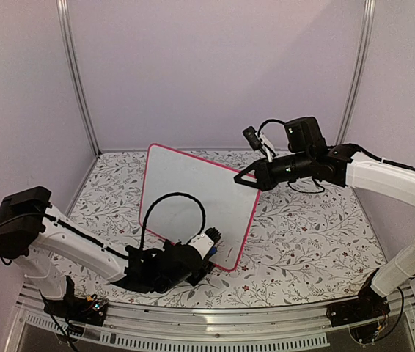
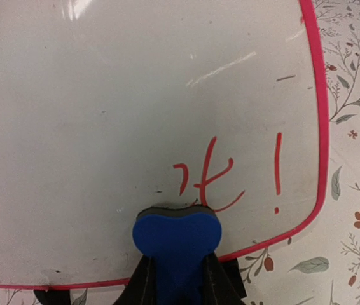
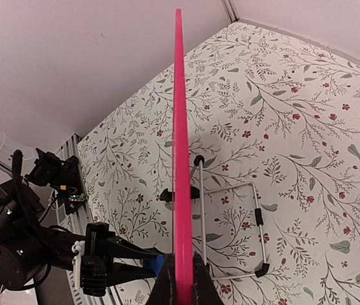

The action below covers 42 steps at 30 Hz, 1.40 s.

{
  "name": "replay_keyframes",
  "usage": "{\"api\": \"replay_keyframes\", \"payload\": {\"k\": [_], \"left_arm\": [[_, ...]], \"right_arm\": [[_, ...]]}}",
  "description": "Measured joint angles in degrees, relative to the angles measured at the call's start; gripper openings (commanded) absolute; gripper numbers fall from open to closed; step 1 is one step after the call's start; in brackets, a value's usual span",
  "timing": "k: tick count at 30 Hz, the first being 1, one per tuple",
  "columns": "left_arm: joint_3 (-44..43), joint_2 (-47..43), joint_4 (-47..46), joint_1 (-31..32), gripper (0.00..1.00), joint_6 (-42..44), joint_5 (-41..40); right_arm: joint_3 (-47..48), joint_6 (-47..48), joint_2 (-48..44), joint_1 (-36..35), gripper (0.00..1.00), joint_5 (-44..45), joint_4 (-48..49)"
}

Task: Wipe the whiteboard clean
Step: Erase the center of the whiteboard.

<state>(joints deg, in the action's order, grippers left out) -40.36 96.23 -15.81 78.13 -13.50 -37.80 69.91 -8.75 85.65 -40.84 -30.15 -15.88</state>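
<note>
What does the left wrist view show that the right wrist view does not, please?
Only the left wrist view shows the red writing on the whiteboard face. Only the right wrist view shows the wire stand behind it and the right gripper pinching its edge. Both show the pink frame, the blue eraser and the flowered table.

left tool (image 1: pixel 211 246) clamped, arm low, stretched forward | right tool (image 1: pixel 241 176) clamped, arm reaching inward

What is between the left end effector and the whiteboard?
A blue eraser, held in the left end effector, its dark felt edge seemingly against the whiteboard just under the red writing. The left wrist view shows this.
</note>
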Motion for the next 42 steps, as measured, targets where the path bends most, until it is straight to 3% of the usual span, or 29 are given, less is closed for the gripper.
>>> {"api": "replay_keyframes", "payload": {"k": [26,42], "left_arm": [[-2.91,-2.34,-2.47,-2.08,0.0,3.21,-0.37],[-2.86,0.2,-1.9,0.26,0.0,-0.92,-2.58]], "right_arm": [[0.0,0.0,0.11,-0.04,0.0,-0.22,0.02],[0.0,0.0,0.22,-0.02,0.0,-0.22,0.04]]}}
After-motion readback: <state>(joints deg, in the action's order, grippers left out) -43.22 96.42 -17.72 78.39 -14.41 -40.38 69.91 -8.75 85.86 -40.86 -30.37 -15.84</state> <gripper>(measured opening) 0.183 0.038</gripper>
